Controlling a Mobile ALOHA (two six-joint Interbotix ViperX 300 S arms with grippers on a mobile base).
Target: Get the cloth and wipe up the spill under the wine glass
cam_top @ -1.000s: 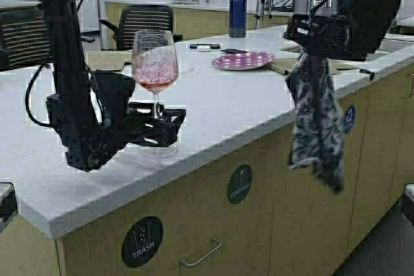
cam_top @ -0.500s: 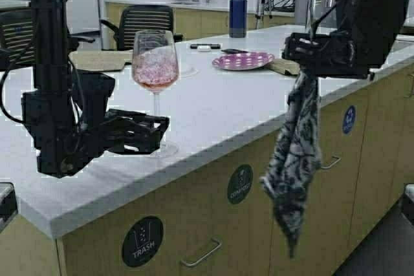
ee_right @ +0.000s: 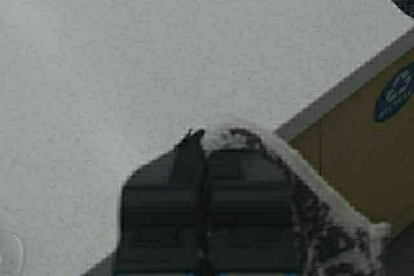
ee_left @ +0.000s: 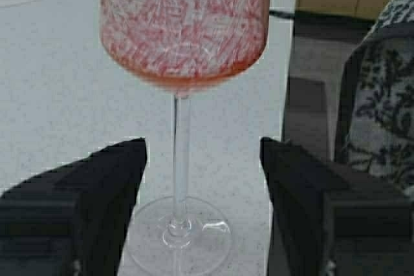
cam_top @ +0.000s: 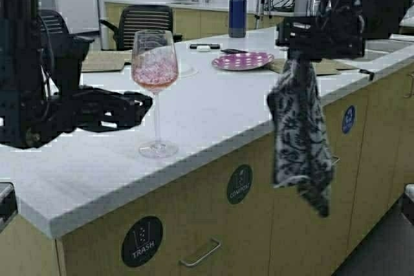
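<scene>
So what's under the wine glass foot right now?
The wine glass stands on the bare white countertop. No puddle shows around or through its clear foot. The left claw is open just left of the stem.

Left gripper [cam_top: 143, 103] now sits back and up, clear of the wine glass [cam_top: 155, 88] foot; the hanging cloth [cam_top: 299, 135] swings right again.

Counter [cam_top: 220, 105]: broad bare stretch across centre of frame, passable. Wine glass [cam_top: 155, 88] upright near front edge, left of centre; left gripper [cam_top: 139, 108] just left of stem, fingers apart, not touching. Cloth [cam_top: 299, 134] hangs from right gripper [cam_top: 299, 46] past counter edge at right. Purple plate [cam_top: 243, 61], blue bottle [cam_top: 237, 12] occupy far side
</scene>
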